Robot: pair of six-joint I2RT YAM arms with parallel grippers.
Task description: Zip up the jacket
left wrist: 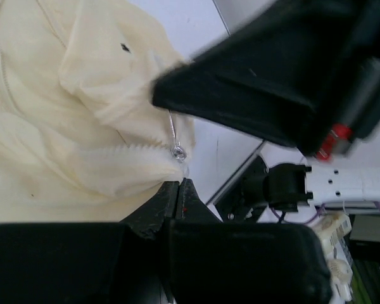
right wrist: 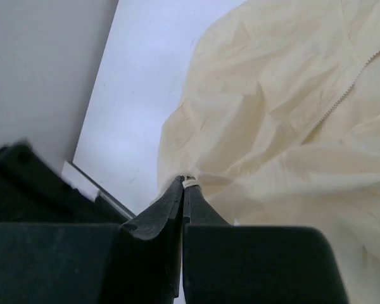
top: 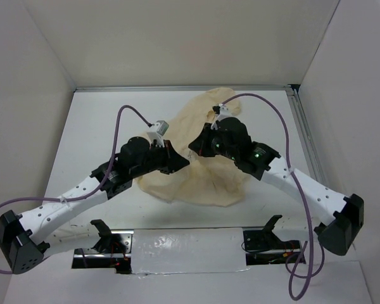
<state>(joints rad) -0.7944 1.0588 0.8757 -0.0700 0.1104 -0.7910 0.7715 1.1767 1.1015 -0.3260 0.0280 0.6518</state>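
Ok, top view: jacket (top: 209, 174) lies crumpled on the table (top: 101, 126), middle to far edge. Both arms reach in and meet over its middle: left gripper (top: 180, 162) near the jacket's centre, right gripper (top: 196, 144) just beyond it, the two nearly touching. Finger gaps are not readable from up here. Left wrist view: fingers (left wrist: 168, 196) pressed together with no gap, tips right at the jacket's hem; can't tell if any fabric is pinched. Just above the tips hangs a small metal zipper piece (left wrist: 178, 152), with the zipper teeth (left wrist: 136, 146) running left from it. The right gripper shows as a blurred black block, its tip down on the fabric just above that piece. Right wrist view: fingers (right wrist: 164, 209) closed tight, a small pale bit of the jacket nipped at the tips. Cream fabric fills the right side, and bare table runs along the left.
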